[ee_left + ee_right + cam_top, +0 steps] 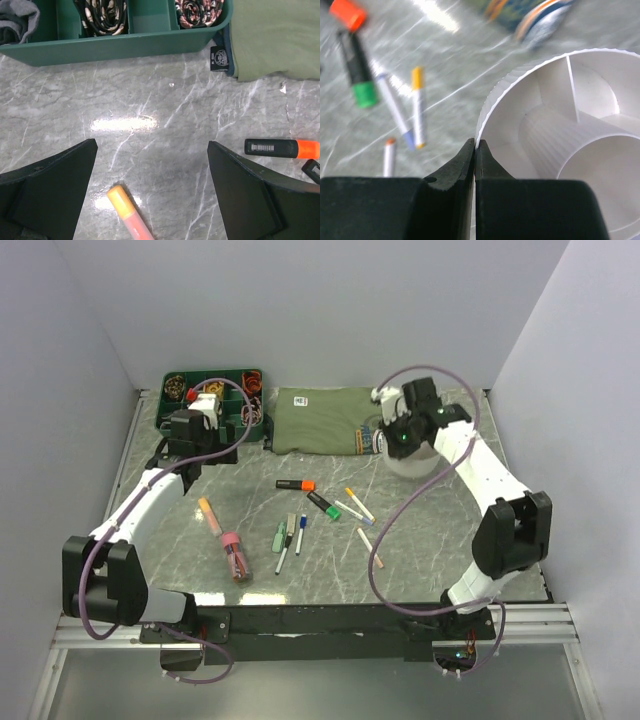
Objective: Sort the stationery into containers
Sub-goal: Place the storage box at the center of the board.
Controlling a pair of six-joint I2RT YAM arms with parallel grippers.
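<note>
Where the right gripper (475, 146) meets the white organiser (555, 100), its two fingers are pressed together on the thin ribbed rim, and the wall runs into the seam between them. Nothing else is in its grasp. Within the organiser a central cup and two dividers are visible, while its right and lower parts are cut off by the frame. From overhead this gripper (400, 437) covers most of the organiser (412, 464), leaving only a pale rounded side showing. Just beside the organiser, to its left, lies the folded olive cloth (320, 420), whose printed patch is too blurred to read in the right wrist view. Further left of the organiser, on the marble table (330, 575), the stationery lies loose. It includes a yellow-capped pen (417, 107), a white pen with a blue tip (395, 112), a short orange-tipped pen (389, 156), a green-capped marker (360, 75) and an orange-capped black marker (295, 484). Beyond these are a yellow-capped highlighter (210, 517) and a pink-capped tube (236, 555). Three slim pens between the tube and the markers are too small to identify. Well to the left of the organiser, the left gripper (151, 145) hangs over bare table with its fingers spread wide, gripping nothing. A green tray (120, 42) lies beyond it. In the left wrist view a second dark marker is cut off at the frame edge.
</note>
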